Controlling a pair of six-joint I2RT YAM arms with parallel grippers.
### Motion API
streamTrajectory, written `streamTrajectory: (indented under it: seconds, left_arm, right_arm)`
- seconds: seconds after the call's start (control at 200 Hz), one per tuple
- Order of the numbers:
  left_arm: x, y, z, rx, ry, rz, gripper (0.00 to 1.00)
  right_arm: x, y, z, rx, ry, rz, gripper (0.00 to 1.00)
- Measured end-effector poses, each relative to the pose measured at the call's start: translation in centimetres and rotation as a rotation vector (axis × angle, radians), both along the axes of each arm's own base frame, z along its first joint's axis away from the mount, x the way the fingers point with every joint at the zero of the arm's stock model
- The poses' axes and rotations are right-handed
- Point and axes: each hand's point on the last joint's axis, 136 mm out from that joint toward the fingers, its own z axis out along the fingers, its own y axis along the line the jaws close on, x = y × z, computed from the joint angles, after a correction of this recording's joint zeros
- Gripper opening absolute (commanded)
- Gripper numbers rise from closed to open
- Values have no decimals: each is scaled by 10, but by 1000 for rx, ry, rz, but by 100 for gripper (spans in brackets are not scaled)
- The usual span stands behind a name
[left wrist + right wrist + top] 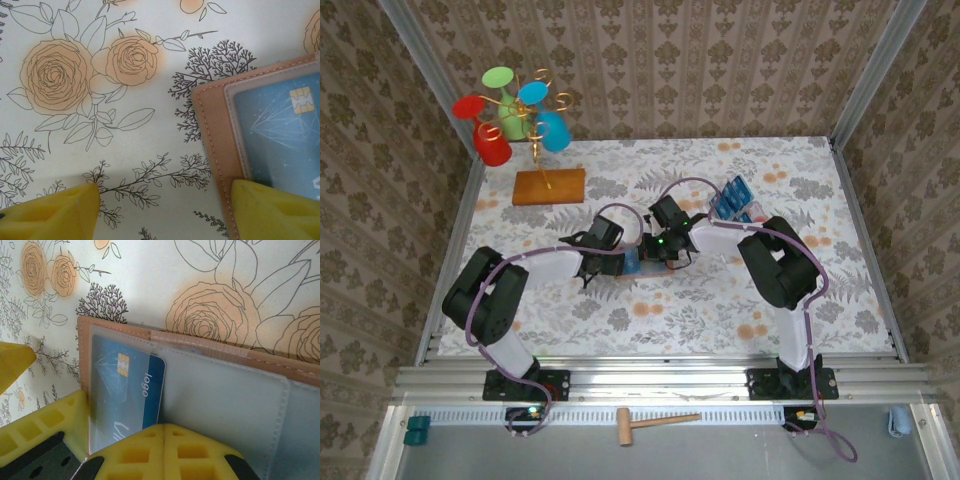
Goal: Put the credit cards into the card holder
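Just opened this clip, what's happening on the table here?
The open card holder lies mid-table. A blue credit card sits in its clear pocket, at least partly. The right end effector is shut at the card's edge; whether it pinches the card is unclear. The left end effector is open, one finger over the holder's edge, the other over the tablecloth. More blue cards wait in a clear tray farther back.

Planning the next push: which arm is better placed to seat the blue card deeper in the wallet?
Right, likely: its shut jaws sit at the card, while the left arm's open jaws straddle the wallet's edge.
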Motion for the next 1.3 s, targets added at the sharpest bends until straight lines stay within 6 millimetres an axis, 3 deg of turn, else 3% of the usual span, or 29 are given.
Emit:
streamTrajectory:
  seconds: [0.49,0.725,1.095,1.3]
  left_arm:
    - [1,2,0,-2,1,6,71]
    - [6,16,1,-6,2,44,71]
    - [6,20,15,-25,-25,54,71]
    - [3,24,11,-20,-16,58,69]
  right_arm:
    - [1,-9,1,-2,1,-16,0]
    - [-1,-18,-2,-8,9,-29,0]
    - [-2,-18,0,-6,7,-29,0]
    - [-2,-18,0,-6,8,-28,0]
